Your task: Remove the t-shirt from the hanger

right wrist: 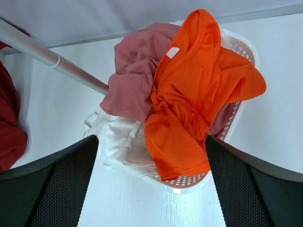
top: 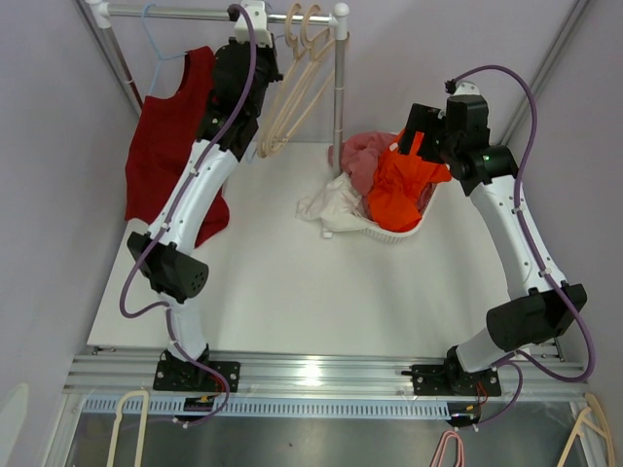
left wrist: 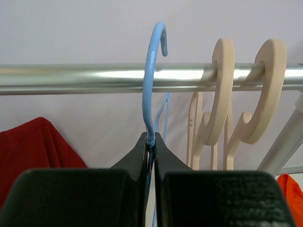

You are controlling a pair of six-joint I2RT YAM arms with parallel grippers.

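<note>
Left wrist shows left end effector (left wrist: 150,142) clamping hanger (left wrist: 151,71), t-shirt (left wrist: 33,146) lower-left.

From above, the left arm (top: 209,170) covers one side of the red t-shirt (top: 156,156) — that shoulder is only partly visible. The lower part of the blue hanger (left wrist: 149,85) hides between the left fingers (left wrist: 135,156); clothes bury most of the basket (right wrist: 189,182).

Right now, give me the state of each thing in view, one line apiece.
blue hanger, hooked over the rail
left gripper, shut on the blue hanger's neck
red t-shirt, hanging at the rail's left end, not removed
wooden hangers, hooked on the rail, bare
basket, overfilled, contents spilling over its rim
orange shirt, crumpled on top in the basket
right gripper, open above the basket, holding nothing
</note>
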